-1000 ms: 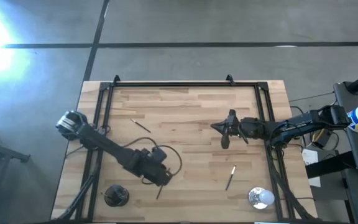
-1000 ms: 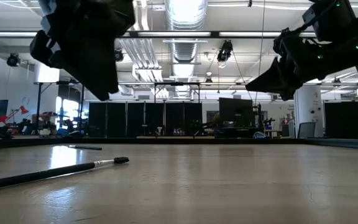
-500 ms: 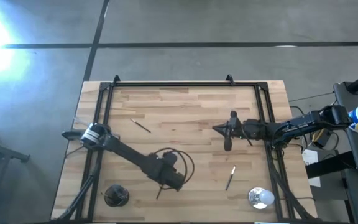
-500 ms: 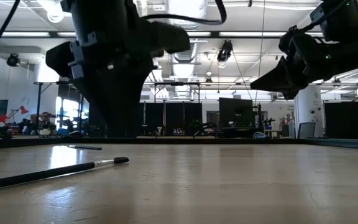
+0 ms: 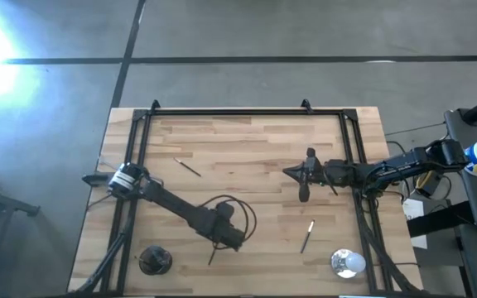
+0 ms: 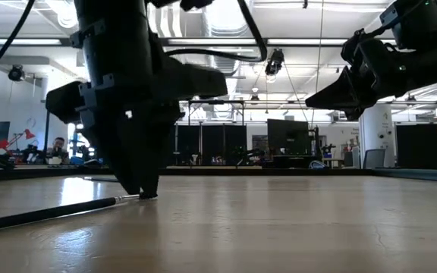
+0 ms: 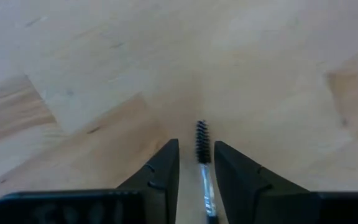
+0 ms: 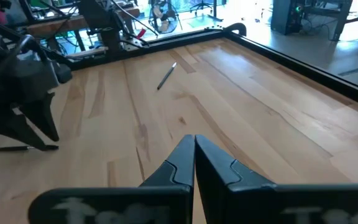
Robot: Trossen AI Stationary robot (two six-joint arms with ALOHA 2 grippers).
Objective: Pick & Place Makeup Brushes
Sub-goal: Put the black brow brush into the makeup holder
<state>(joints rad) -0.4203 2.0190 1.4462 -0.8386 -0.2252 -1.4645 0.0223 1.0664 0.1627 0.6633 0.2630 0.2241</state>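
Observation:
Three makeup brushes lie flat on the wooden table: one (image 5: 187, 166) at the far left, one (image 5: 306, 237) at the near right, and one (image 5: 212, 257) near the front edge with a small dark bristle head (image 7: 201, 134). My left gripper (image 7: 196, 144) points down over that last brush, open. Its fingers stand on either side of the silver neck just behind the head, low at the table (image 6: 141, 193). The brush's dark handle (image 6: 44, 213) runs out toward the near edge. My right gripper (image 8: 194, 144) hangs shut and holding nothing above the table's right middle (image 5: 301, 178).
A black metal frame (image 5: 238, 113) runs along the far edge and both sides of the table. A black round object (image 5: 155, 261) stands at the near left and a shiny silver-white round object (image 5: 347, 263) at the near right. A cable loops beside my left wrist (image 5: 243, 211).
My left gripper has come down from well above the table to the tabletop, drifting a little toward the right edge, and now stands over the head end of the near brush. The brush has stayed where it was.

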